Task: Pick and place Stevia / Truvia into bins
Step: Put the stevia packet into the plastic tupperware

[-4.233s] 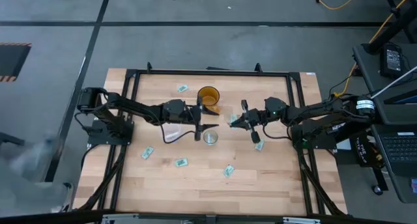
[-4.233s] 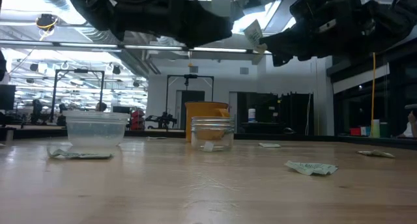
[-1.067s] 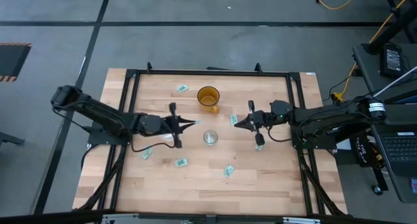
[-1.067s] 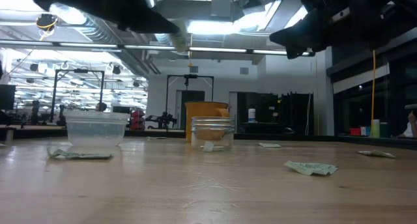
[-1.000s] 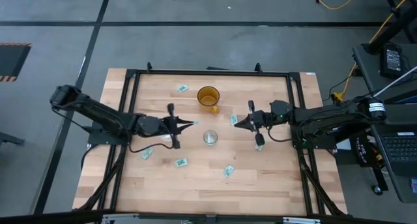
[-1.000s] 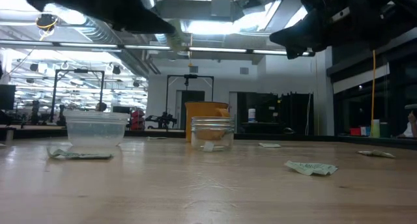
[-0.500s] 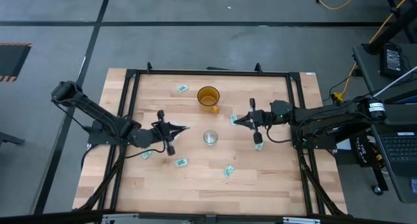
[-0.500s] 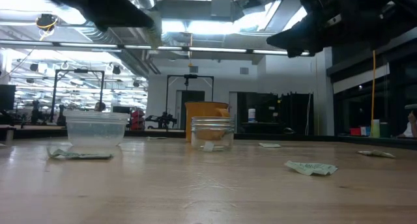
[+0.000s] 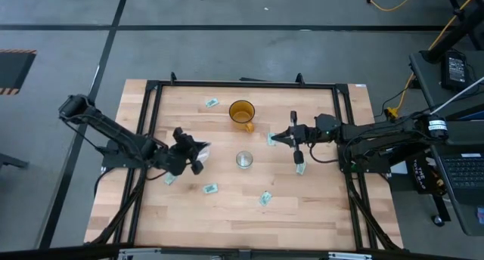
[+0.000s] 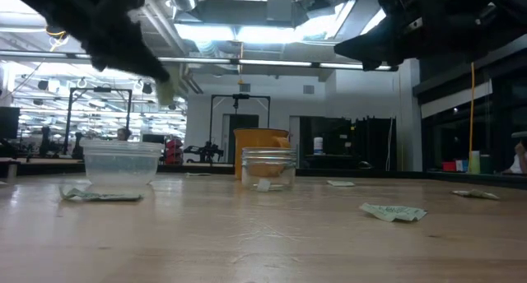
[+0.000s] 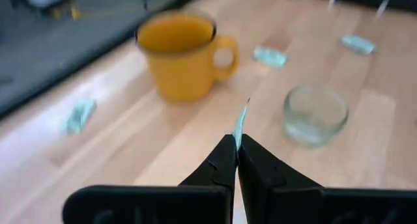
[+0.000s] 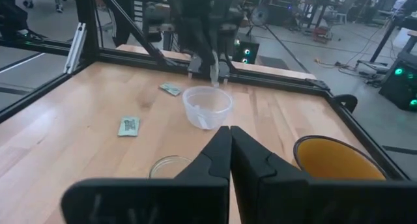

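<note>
1. The left gripper (image 9: pixel 198 156) hangs above the clear plastic cup (image 12: pixel 207 107) on the left half of the table (image 9: pixel 318 207). Its fingers (image 11: pixel 221 165) are pressed together on a pale sachet (image 11: pixel 240 123), held on edge with one end poking out past the tips.
2. The right gripper (image 9: pixel 277 137) is raised over the table just right of the amber mug (image 9: pixel 242 112). Its fingers (image 12: pixel 218 155) are closed tight, with nothing visible between them.
3. The small grey cup (image 9: pixel 243 159) stands at the table's middle, between the two grippers and just in front of the mug; it is empty.
4. Loose sachets lie flat on the wood (well apart from one another): one behind the mug (image 9: pixel 212 103), one near the left gripper (image 9: pixel 169 180), two toward the front (image 9: pixel 209 189) (image 9: pixel 265 199), one beside the right gripper (image 9: pixel 270 139), and one under the right arm (image 9: pixel 301 168).
</note>
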You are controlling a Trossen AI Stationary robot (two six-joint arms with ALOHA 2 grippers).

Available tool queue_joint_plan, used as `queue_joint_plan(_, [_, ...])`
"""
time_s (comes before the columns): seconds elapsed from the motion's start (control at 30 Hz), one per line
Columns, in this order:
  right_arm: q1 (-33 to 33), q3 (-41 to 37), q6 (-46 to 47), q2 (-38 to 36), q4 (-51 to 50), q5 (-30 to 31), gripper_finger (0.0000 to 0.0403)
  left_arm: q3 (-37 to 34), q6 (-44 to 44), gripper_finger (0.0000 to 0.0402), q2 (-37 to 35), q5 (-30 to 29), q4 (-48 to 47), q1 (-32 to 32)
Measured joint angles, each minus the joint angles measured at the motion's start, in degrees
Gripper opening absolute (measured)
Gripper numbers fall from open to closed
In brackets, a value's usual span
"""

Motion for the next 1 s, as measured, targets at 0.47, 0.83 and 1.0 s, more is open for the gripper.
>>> queue_joint_plan(0.47, [0.0,0.0,-2.8,0.0,0.0,0.0,0.0007,0.0,-16.6,0.0004,1.5,11.4,-15.8,3.3])
queue_joint_plan(0.83, [0.0,0.0,-3.0,0.0,1.4,0.0,0.0007,0.0,-16.5,0.0004,4.2,13.6,-16.3,3.3])
queue_joint_plan(1.0, [0.0,0.0,-3.0,0.0,1.6,0.0,0.0007,0.0,-16.5,0.0017,4.2,13.6,-16.3,3.3])
